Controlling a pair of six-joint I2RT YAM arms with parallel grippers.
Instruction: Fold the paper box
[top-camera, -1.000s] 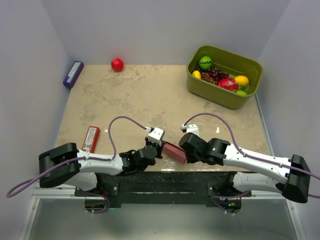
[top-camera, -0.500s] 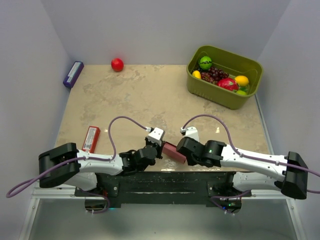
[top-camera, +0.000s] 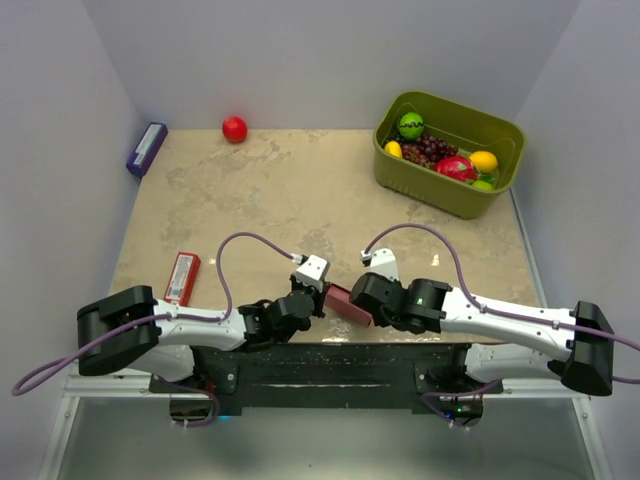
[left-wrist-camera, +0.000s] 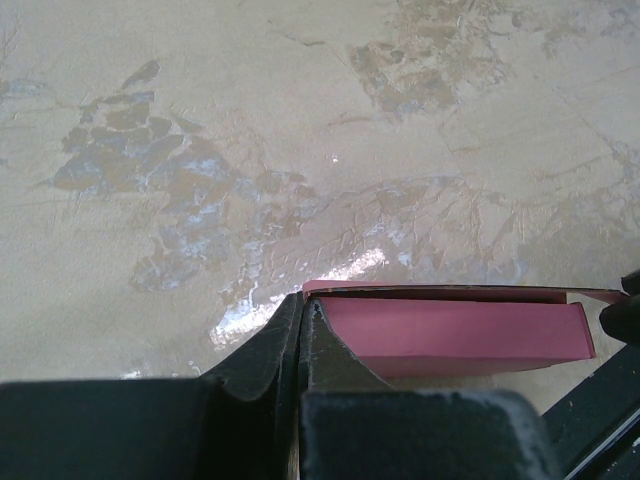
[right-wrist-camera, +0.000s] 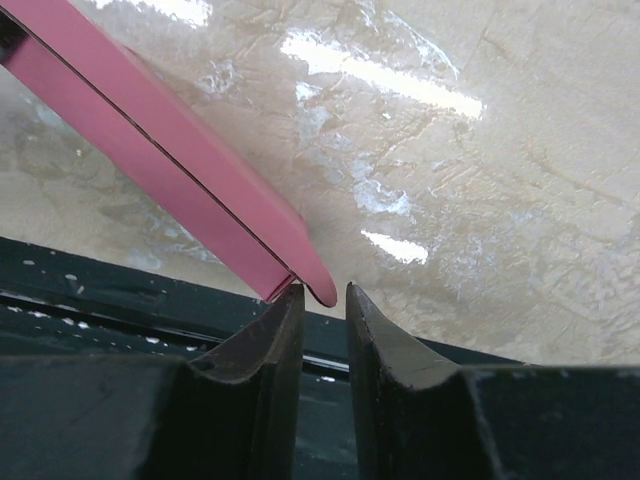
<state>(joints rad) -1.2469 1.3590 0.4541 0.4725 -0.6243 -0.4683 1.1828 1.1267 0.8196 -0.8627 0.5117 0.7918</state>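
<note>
Pink card is pinched in your left gripper (left-wrist-camera: 303, 300): fingers are pressed flat together on one end of the paper box (left-wrist-camera: 450, 335), with a thin edge of card showing in the seam between them. From there the box runs out flat toward the other arm.

Your right gripper (right-wrist-camera: 323, 288) has its jaws only narrowly apart. The box's rounded far corner sits right at the mouth of that gap, touching one fingertip (right-wrist-camera: 292, 295). You can't tell from the wrist view whether it's actually between the pads; nothing is visible deeper in the gap.

From the top camera the box hangs between the two grippers at the near edge of the table (top-camera: 300, 190), tilted, just beyond the black mounting rail (top-camera: 330, 365). Both arms are folded in low toward each other.

Further out:
- red flat packet (top-camera: 182, 277) near the left edge, well apart from the box
- red ball (top-camera: 234, 128) at the far side
- purple-blue box (top-camera: 147, 148) in the far left corner
- green basket (top-camera: 448, 198) with fruit, far right
</note>
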